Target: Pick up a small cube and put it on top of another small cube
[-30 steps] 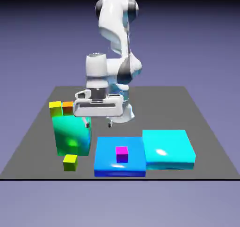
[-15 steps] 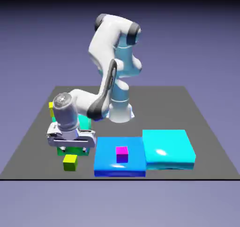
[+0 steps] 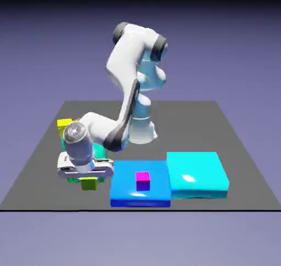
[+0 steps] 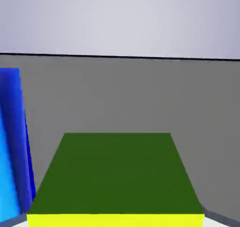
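1. One yellow-green cube is the task's thing: at the front of the counter, exterior view's left, under the hand, its front side dark in the hand view.
2. Fingers: clamped on that cube, one on each side; tips mostly hidden in the hand view.
3. Step: grasp made, pick-up in hand. Whether the cube is clear of the counter, can't tell for sure.
4. Next: lift straight up, keep the cube level, carry it over another small cube, lower, release. Candidates: magenta cube on the blue slab, or yellow cube on the green block. Which one, unclear.
5. Arm pose: bent over toward the exterior view's left, reaching forward and low; hand in front of the green block, partly hiding it. The hand view catches the blue slab's edge at its left.
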You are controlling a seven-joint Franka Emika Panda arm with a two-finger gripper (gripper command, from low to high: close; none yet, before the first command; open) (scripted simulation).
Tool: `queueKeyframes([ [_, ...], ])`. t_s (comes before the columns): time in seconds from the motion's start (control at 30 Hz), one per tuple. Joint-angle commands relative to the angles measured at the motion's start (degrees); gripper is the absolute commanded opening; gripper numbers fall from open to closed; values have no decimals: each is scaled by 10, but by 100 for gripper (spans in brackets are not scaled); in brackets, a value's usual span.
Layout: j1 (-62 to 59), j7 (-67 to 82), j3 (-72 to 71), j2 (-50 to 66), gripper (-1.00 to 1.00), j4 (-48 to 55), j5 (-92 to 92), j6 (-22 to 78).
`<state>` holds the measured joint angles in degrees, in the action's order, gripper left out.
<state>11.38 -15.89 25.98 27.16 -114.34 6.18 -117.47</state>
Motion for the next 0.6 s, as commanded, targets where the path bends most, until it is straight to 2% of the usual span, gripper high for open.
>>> queueKeyframes([
  [0.0,2,-3,-21,-17,-100,-5,-20,5],
  [0.3,20,-19,-184,-153,-100,-46,-167,50],
  [0.43,12,-25,-179,-110,-100,-100,-173,-47],
  [0.47,12,-25,-179,-110,100,-100,-173,-47],
  [0.57,16,-22,-182,-132,100,-73,-170,3],
])
